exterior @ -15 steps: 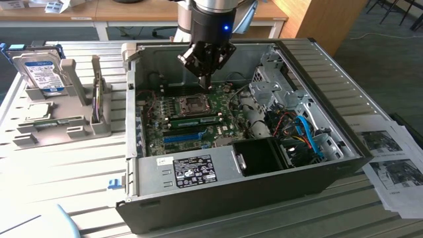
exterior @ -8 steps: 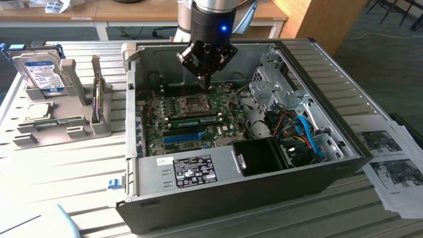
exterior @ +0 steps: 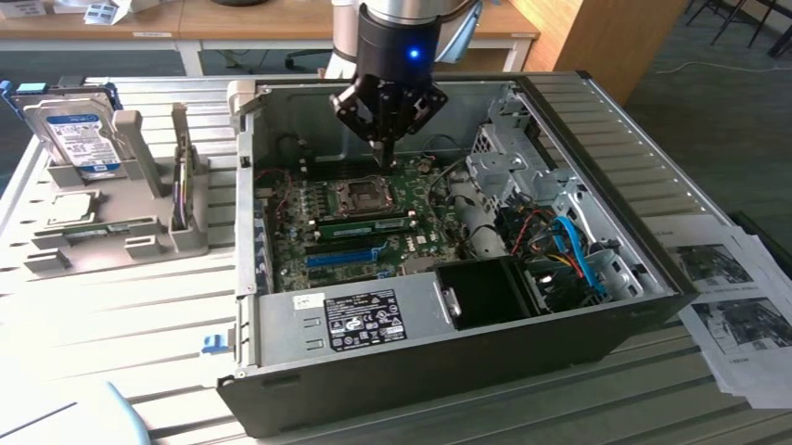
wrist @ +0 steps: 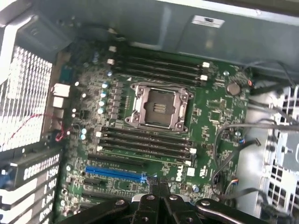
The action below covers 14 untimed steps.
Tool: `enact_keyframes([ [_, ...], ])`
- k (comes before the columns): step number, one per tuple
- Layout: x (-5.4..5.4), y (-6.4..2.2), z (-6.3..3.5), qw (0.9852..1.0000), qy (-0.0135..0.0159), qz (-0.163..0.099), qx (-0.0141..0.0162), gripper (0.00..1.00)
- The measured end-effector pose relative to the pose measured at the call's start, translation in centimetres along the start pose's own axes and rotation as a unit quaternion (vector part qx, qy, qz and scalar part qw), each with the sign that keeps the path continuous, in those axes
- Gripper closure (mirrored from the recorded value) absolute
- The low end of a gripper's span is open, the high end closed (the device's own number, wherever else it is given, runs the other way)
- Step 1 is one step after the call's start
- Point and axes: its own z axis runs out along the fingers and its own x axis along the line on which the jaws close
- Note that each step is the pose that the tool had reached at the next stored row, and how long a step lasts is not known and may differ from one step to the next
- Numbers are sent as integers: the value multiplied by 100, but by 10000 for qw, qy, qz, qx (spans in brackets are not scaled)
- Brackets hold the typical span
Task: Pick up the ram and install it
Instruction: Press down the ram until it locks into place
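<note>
The black tool hangs closed and empty over the open grey computer case. A long thin green ram stick already sits in a motherboard slot beside the square processor socket, so installation looks largely done.

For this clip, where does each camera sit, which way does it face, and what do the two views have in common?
Exterior view: off the arm, above and in front of the open computer case, looking down into it; the arm and its shut tool hang over the motherboard.
Wrist view: on the wrist, facing down at the motherboard; the tool's fingers show.
Shared: the CPU socket, the blue slot and the tool.
</note>
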Motion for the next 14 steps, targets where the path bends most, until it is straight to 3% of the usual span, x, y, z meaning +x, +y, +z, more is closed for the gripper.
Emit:
enact_keyframes([
  [7, 0, 0, 1, 9988, -8, 488, 3, 91],
  [14, 0, 0, 1, 9988, -8, 497, 3, 91],
])
